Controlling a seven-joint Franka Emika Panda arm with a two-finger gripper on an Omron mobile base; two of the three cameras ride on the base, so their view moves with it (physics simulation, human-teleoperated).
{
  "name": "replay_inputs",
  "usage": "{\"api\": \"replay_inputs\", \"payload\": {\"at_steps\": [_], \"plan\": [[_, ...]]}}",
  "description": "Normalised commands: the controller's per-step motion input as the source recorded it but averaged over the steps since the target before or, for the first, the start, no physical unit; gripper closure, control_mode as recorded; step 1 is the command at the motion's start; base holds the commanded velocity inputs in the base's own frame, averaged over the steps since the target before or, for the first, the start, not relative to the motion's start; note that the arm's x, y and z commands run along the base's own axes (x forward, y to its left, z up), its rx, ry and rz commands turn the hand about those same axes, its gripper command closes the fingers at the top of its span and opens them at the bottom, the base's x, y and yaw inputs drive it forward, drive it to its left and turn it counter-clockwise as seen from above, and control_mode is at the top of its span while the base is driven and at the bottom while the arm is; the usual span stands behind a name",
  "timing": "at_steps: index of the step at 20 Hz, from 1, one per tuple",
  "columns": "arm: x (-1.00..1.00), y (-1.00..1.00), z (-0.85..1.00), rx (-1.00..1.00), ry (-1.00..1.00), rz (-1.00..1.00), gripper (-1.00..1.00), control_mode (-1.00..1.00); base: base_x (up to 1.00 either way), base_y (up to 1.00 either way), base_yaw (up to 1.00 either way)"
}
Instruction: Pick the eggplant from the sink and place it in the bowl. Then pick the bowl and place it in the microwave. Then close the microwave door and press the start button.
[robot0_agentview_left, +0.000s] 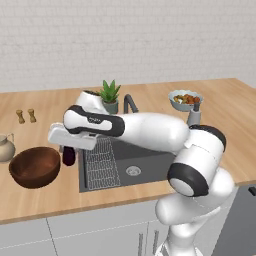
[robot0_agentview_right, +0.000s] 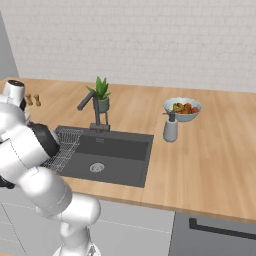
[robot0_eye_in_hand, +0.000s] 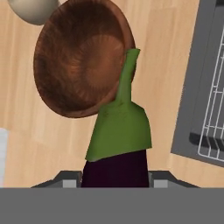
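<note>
Fingers (robot0_eye_in_hand: 114, 177) grip the eggplant (robot0_eye_in_hand: 116, 151), lower centre; its lower body is cut off. Its stem overlaps the bowl (robot0_eye_in_hand: 81, 59), upper left.

both base views look down from behind at the sink (robot0_agentview_left: 131, 170), while the hand view hangs close over the counter beside the bowl (robot0_eye_in_hand: 81, 61).

wooden counter (robot0_agentview_left: 50, 195) — carries the bowl (robot0_agentview_left: 35, 166), jug (robot0_agentview_left: 5, 147), shakers (robot0_agentview_left: 26, 116), plant (robot0_agentview_left: 110, 97) (potted), food bowl (robot0_agentview_left: 185, 100).

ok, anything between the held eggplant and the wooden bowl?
Nothing visible. The gripper holds the eggplant over bare counter between the sink and the bowl; the bowl is empty.
</note>
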Motion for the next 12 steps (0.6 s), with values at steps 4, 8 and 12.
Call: {"api": "replay_inputs", "payload": {"at_steps": [4,8,12], "plan": [[0.0,0.38,0.0,0.0,0.0,0.0,1.0,-1.0,0.0,0.0,0.0],[0.0,0.37,0.0,0.0,0.0,0.0,1.0,-1.0,0.0,0.0,0.0],[0.0,0.47,0.0,0.0,0.0,0.0,1.0,-1.0,0.0,0.0,0.0]]}}
